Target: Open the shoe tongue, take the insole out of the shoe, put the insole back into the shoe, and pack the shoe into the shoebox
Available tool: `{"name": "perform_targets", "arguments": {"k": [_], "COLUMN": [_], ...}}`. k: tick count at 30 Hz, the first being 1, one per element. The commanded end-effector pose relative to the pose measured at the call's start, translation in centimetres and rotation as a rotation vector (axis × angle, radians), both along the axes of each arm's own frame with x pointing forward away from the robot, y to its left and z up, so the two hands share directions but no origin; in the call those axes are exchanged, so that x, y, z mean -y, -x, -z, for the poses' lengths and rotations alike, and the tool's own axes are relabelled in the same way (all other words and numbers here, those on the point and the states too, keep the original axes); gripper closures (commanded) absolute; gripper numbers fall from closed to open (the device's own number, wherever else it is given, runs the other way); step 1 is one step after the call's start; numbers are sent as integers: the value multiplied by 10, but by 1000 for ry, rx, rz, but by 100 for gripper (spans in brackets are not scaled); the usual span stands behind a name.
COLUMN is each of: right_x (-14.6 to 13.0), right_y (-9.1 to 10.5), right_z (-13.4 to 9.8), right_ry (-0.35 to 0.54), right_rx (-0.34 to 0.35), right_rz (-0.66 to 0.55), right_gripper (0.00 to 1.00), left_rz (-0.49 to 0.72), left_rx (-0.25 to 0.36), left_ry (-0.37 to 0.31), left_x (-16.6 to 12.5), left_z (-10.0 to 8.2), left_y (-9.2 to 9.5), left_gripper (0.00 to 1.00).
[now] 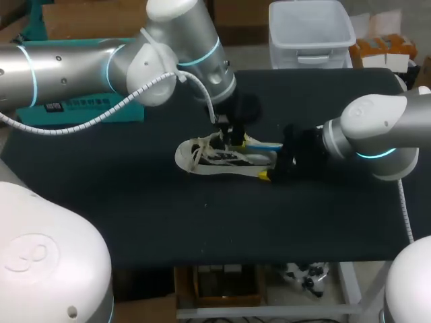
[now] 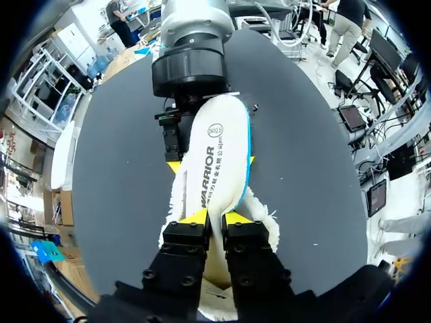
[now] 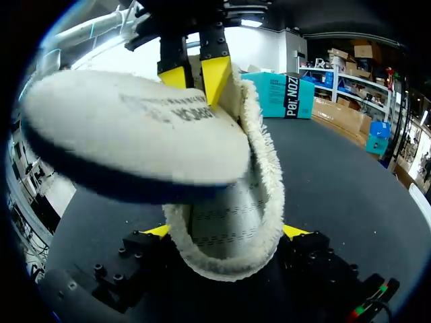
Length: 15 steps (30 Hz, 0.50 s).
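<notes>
- Gripping the heel of the shoe (image 1: 209, 161), the right gripper (image 3: 227, 232) has one yellow-tipped finger pressed against each side of the fleecy collar, so it is clamped on the shoe.
- The shoe rests on its sole near the middle of the black table (image 1: 135, 215). In the head view its toe points to 9 o'clock and its heel to 3 o'clock, with loose laces lying across the front.
- The right arm comes in from 3 o'clock and meets the shoe at the heel end.
- The left arm comes in from 10 o'clock. Its left gripper (image 2: 215, 217) hangs over the shoe's opening, with both fingers pinched onto one end of the insole (image 2: 217, 155) from two sides.
- The insole is white with a blue edge and dark print on its face. It is held above the heel opening, and its free end stretches toward 3 o'clock over the right gripper.
- In the right wrist view the insole sits tilted above the collar, with the lining of the heel showing beneath it.
- Whether the gripped end of the insole touches the shoe cannot be told.
</notes>
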State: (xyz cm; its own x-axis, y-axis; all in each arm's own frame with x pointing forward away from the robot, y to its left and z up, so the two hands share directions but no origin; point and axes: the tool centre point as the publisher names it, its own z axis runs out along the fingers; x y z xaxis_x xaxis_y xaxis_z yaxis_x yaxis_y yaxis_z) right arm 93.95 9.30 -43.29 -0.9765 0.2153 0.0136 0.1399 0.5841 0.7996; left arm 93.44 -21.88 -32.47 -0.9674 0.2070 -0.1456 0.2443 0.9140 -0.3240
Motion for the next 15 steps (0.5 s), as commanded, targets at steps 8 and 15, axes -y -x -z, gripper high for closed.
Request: {"name": "perform_targets", "arguments": {"k": [8, 15], "right_x": [-2, -2], "right_y": [0, 0], "right_z": [10, 10], "right_ry": [-3, -3], "right_rx": [2, 2], "right_rz": [1, 1], "right_gripper": [100, 100], "left_rz": [188, 348], "left_rx": [-172, -267], "left_ry": [161, 284], "left_x": [-18, -14], "left_z": [-46, -90], "left_y": [14, 31], "left_gripper": [100, 100]}}
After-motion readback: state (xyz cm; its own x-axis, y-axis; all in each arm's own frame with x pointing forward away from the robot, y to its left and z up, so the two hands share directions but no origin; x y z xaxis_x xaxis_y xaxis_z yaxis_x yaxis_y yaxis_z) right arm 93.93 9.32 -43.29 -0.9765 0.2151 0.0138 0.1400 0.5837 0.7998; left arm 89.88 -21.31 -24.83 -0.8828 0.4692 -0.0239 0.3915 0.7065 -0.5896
